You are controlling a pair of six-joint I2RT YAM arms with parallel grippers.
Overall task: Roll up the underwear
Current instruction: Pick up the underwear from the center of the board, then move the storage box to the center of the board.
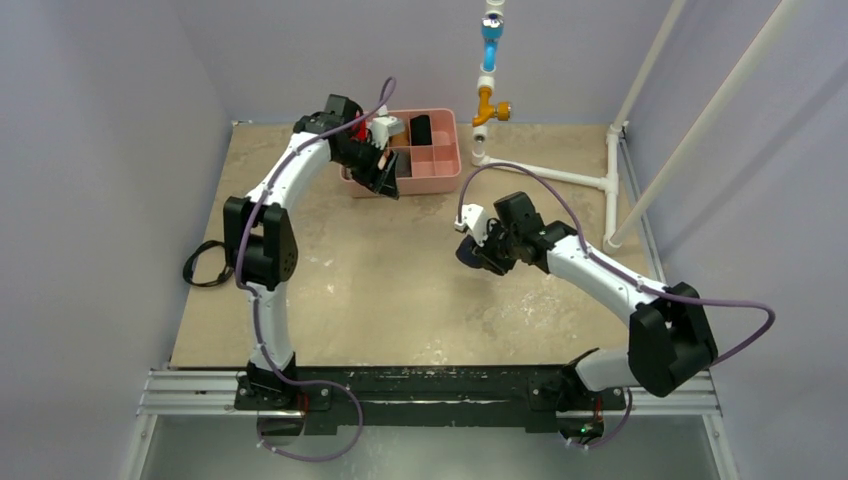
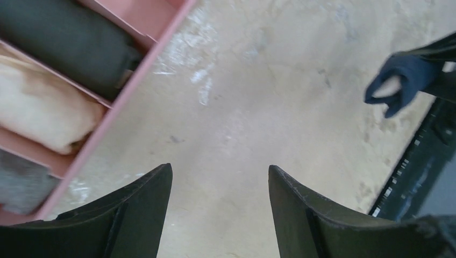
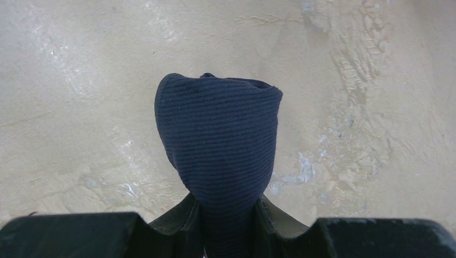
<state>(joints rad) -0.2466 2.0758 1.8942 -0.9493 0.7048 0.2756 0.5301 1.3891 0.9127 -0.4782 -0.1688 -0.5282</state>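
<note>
1. Right wrist view: the underwear (image 3: 218, 145), a dark navy ribbed bundle, was pinched at its lower end between the two fingers of the right gripper (image 3: 226, 215). The rest bulged out ahead of the fingertips in a rounded lump.
2. Right gripper was clamped on the garment, jaws narrow, with fabric filling the gap between them.
3. Beyond the bundle lay only the mottled beige table (image 3: 80, 80). Whether the cloth touched the surface could not be told.
4. Top view: the bundle sat at the tip of the right gripper, near mid-table and well apart from the pink tray (image 1: 447, 180).
5. Left wrist view: the underwear showed far ahead and to the right of the left gripper (image 2: 220, 172), with a pale patch visible in its folds.
6. Left gripper was released, fingers spread wide, with nothing but bare table between them.
7. The tray's wall ran just to the left of the left fingers. In its compartments lay a dark roll (image 2: 70, 37), a cream roll (image 2: 43, 113) and a grey roll (image 2: 21, 183), one per compartment.
</note>
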